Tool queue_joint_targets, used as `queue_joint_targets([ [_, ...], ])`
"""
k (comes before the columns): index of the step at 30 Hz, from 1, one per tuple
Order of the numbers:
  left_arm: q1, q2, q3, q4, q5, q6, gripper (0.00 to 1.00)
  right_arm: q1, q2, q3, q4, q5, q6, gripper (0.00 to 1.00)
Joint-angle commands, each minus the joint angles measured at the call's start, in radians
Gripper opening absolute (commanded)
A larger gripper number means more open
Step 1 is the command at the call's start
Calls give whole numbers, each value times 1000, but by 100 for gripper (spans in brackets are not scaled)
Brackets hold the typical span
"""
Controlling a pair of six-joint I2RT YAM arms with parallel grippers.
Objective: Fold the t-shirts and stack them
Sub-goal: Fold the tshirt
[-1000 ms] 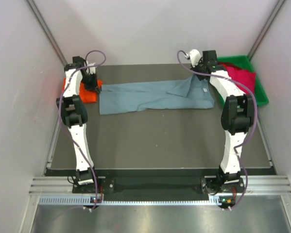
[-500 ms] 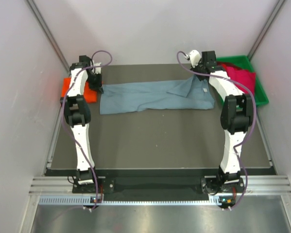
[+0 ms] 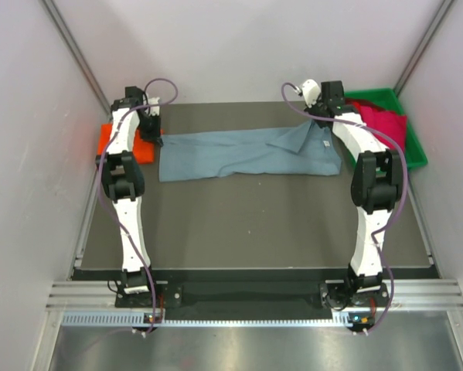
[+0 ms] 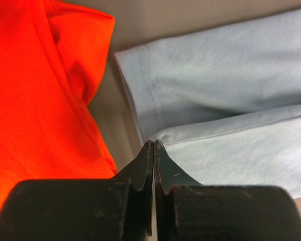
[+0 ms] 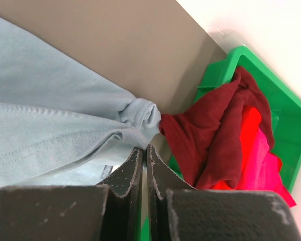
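Overhead, the blue-grey shirt (image 3: pixel 246 153) lies stretched across the desk (image 3: pixel 246 224), its white tag (image 3: pixel 324 144) unreadable. Left wrist: left gripper (image 4: pixel 154 145) closed at its hem, beside the orange shirt (image 4: pixel 34 100). Right wrist: right gripper (image 5: pixel 142 149) closed, pinching its bunched edge beside the green bin (image 5: pixel 288 125).

Near half of table (image 3: pixel 254 224) bare, free pass L-R. Far strip blocked: blue-grey shirt (image 3: pixel 246 153) spans it. Thin table gap btw it and orange shirt (image 4: pixel 34 90) far L. Far R: green bin (image 5: pixel 278 93), red shirts (image 5: pixel 215 130) spilling over rim, right against blue-grey cloth. Side walls (image 3: pixel 22 154) close in.
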Motion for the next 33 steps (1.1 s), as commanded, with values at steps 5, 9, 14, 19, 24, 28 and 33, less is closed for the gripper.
queue_joint_targets([
  [5, 5, -3, 43, 49, -55, 5, 0, 7, 45, -5, 74, 58, -29, 0],
  [9, 2, -21, 15, 44, -70, 2, 31, 16, 36, -17, 92, 94, -11, 37],
  [14, -1, -114, -39, 34, -103, -14, 61, 7, -71, -72, 60, 111, 63, 64],
  [19, 21, -231, -198, -12, -26, -59, 64, -53, -179, -105, -124, -2, 203, 65],
  [24, 39, -246, -357, -31, 40, -82, 62, -131, -230, -197, -221, -100, 292, 64],
  [28, 44, -228, -362, -25, 72, -100, 62, -193, -234, -273, -261, -210, 306, 63],
  [33, 39, -216, -378, -29, 78, -107, 63, -214, -192, -289, -331, -330, 286, 62],
])
